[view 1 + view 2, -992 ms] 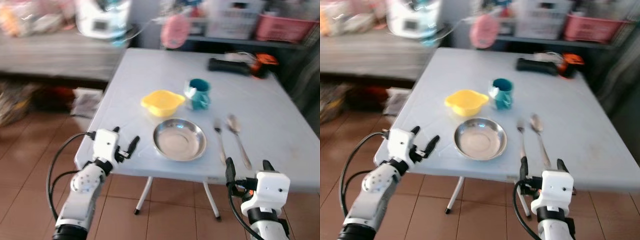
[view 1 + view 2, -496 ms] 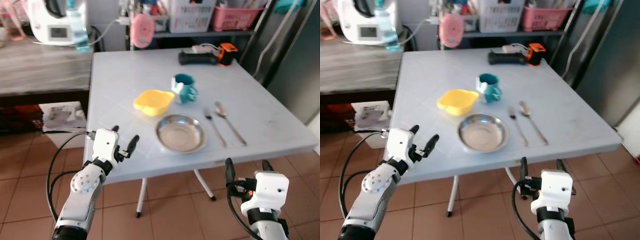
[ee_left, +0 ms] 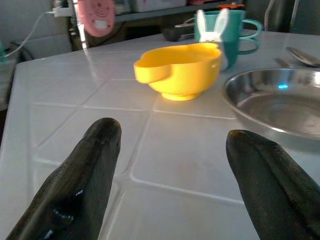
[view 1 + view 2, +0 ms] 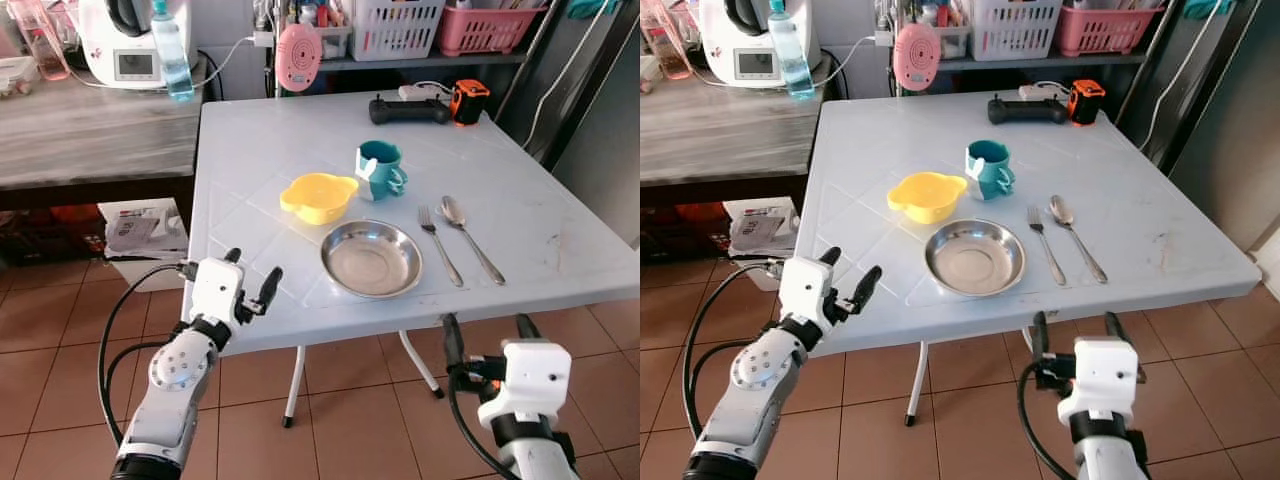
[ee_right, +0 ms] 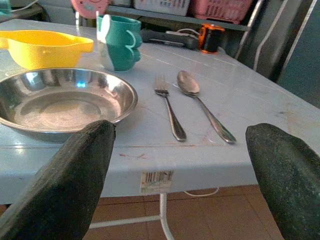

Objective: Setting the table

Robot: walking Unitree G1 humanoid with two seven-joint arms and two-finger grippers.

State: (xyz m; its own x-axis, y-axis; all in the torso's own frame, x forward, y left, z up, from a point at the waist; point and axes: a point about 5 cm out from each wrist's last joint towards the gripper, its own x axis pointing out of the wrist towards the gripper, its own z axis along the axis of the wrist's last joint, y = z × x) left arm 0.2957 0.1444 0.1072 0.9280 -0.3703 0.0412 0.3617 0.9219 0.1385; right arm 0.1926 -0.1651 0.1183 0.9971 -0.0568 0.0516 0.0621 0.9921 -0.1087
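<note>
Tableware lies laid out on the white worktop (image 4: 260,160) toward its near edge. A steel plate (image 4: 371,259) sits closest to that edge, empty and flat. Behind it and toward the robot's left stands a yellow bowl (image 4: 319,197), upright, near the plate but apart from it. A teal mug (image 4: 378,170) stands just beside the bowl on its right, with a white rabbit-ear figure on the side facing the robot. A fork (image 4: 437,243) and a spoon (image 4: 471,237) lie side by side to the right of the plate, close together without touching, handles pointing to the near edge.

At the far edge of the worktop rest a black controller (image 4: 408,110) and, just beside it, an orange and black device (image 4: 467,101). A pink round fan (image 4: 298,57) stands behind the far edge.

Left tool (image 4: 250,283) hovers over the near left corner of the worktop; its two black fingers (image 3: 85,185) are spread wide apart and hold nothing. In the left wrist view it points toward the bowl and plate.

Right tool (image 4: 483,338) hovers a little higher than the worktop and just in front of the near edge, in front of the fork and spoon; its fingers (image 5: 75,180) are likewise spread wide and empty. The right wrist view looks along the worktop at plate, fork and spoon.

A wooden counter (image 4: 90,125) to the left carries a white appliance (image 4: 128,38) and a clear bottle (image 4: 171,50). Floor (image 4: 60,350) is brown tile.
</note>
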